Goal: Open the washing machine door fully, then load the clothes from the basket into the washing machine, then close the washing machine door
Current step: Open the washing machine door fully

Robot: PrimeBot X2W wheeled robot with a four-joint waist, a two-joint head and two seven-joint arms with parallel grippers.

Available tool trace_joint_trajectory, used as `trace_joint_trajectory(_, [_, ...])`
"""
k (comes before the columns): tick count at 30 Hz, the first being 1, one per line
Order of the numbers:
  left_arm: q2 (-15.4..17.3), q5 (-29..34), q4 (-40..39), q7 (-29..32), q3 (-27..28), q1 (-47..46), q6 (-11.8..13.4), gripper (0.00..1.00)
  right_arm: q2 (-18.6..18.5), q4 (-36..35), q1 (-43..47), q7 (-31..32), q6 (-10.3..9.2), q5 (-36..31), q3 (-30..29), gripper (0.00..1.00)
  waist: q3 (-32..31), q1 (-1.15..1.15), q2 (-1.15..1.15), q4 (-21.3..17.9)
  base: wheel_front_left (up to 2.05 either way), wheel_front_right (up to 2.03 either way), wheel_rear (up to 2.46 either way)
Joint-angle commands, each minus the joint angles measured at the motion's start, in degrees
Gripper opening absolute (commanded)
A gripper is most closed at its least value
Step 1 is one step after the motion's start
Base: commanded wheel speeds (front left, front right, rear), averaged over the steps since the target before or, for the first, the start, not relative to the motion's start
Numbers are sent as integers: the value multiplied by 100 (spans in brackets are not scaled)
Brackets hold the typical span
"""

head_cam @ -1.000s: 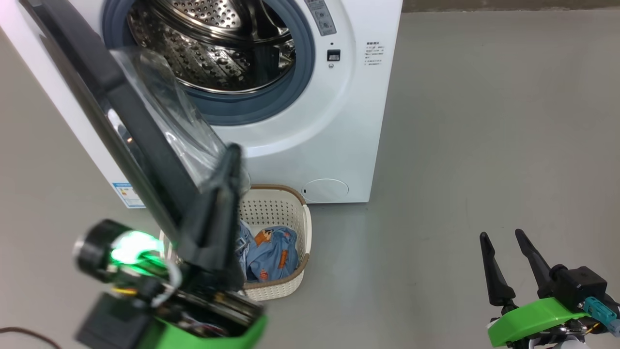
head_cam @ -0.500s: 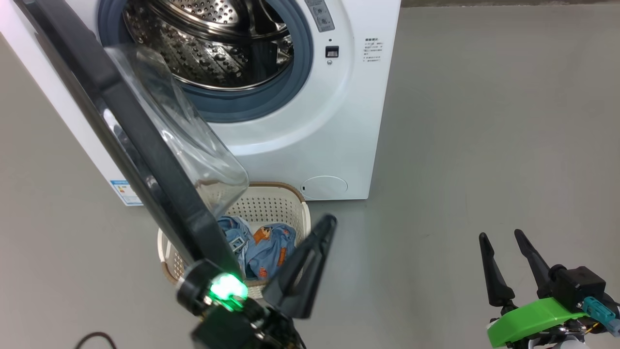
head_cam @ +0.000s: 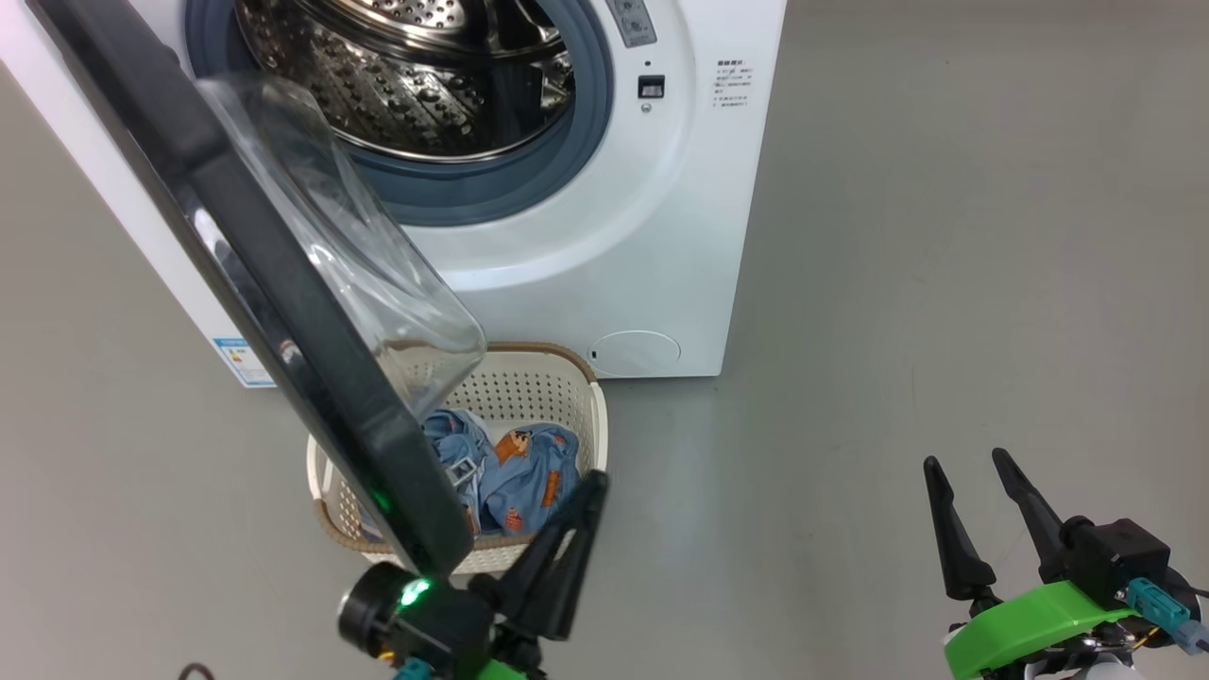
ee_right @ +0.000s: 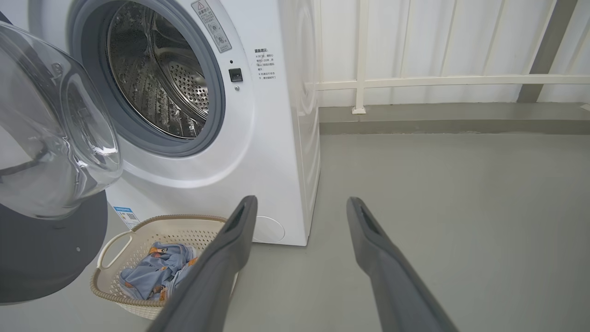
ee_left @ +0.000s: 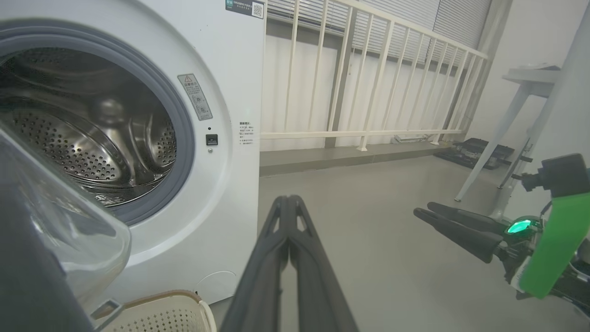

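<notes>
The clothes (head_cam: 529, 477) lie in the basket (head_cam: 597, 425), left of the fingers (head_cam: 557, 557) of the left gripper (head_cam: 593, 485), before the washing machine (head_cam: 604, 255)

Grey floor (head_cam: 945, 236), washing machine (head_cam: 623, 255) and basket (head_cam: 538, 392) on it

washing machine door (head_cam: 236, 217): we find its upper end cut off by the head view's top-left edge.
basket (head_cam: 529, 397): left part hidden from us behind the door.
clothes (head_cam: 529, 477): partly covered likewise.
printed notice (head_cam: 733, 94): too small for us to read.
</notes>
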Motion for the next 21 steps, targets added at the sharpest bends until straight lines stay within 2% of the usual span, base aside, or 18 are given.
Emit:
trace_joint_trajectory(1, [25, -27, -6, -72, 249, -216, 44, 0, -92, -118, -178, -69, 9, 1, 148, 100, 18, 0, 0, -1, 0, 0, 0])
trace_joint_trajectory(21, [15, -179, 781, -123, 774, -558, 233, 0, -103, -113, -252, -69, 9, 82, 129, 100, 273, 0, 0, 89, 0, 0, 0])
